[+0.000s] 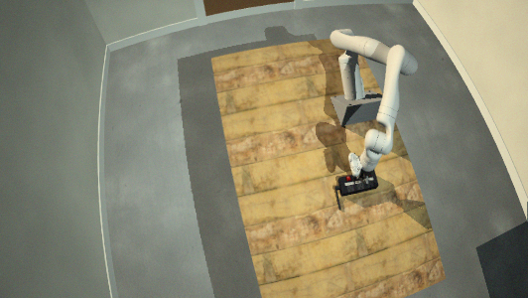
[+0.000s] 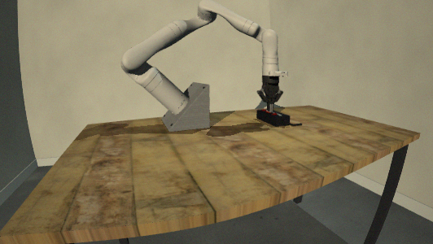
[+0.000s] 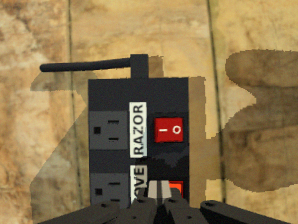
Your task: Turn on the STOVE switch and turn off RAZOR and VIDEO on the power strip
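A black power strip [image 1: 358,186] [image 2: 274,118] [image 3: 109,99] lies face up on the wooden table [image 1: 298,209] [image 2: 203,163], its cord [image 3: 87,66] at one end. In the wrist view the RAZOR label [image 3: 137,129] stands beside a red rocker switch [image 3: 169,129]. Below it a second label [image 3: 137,183], partly hidden, reads like STOVE; its red switch [image 3: 176,187] sits right at my fingertips. My gripper [image 3: 159,193] [image 2: 270,106] [image 1: 355,171] is shut, empty, fingertips down on the strip at that second switch. The rest of the strip is hidden under the gripper.
The arm's grey wedge-shaped base [image 1: 357,108] [image 2: 190,107] stands on the table behind the strip. The table's right edge [image 1: 414,169] is close to the strip.
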Motion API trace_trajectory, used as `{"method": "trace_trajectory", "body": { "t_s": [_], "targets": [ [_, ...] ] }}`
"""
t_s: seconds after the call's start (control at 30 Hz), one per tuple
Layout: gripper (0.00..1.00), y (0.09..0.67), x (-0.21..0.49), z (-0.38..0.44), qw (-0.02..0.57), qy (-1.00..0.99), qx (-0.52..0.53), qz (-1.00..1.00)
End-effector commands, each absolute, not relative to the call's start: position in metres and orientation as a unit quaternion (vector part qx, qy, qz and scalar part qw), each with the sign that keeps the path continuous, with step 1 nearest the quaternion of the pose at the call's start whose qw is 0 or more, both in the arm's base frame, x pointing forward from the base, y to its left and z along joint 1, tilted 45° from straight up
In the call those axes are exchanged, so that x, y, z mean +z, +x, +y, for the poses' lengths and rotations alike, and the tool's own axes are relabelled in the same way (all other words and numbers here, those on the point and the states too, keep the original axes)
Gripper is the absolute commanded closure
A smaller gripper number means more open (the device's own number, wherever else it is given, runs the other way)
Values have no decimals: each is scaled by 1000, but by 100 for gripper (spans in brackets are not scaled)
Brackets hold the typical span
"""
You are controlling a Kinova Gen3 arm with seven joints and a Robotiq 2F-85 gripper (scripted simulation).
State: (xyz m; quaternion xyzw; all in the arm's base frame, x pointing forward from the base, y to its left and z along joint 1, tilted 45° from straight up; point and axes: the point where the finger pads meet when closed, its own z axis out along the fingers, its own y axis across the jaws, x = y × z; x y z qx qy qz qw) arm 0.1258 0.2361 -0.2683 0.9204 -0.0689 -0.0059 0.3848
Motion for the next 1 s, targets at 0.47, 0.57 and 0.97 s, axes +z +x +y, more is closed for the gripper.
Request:
{"method": "trace_trajectory", "body": {
  "t_s": [0.47, 0.57, 0.97],
  "targets": [
    [100, 128, -247, 258, 385, 920, -6, -69],
    [100, 128, -245, 259, 385, 920, -6, -69],
    [100, 128, -241, 263, 385, 920, -6, -69]
  ]
}}
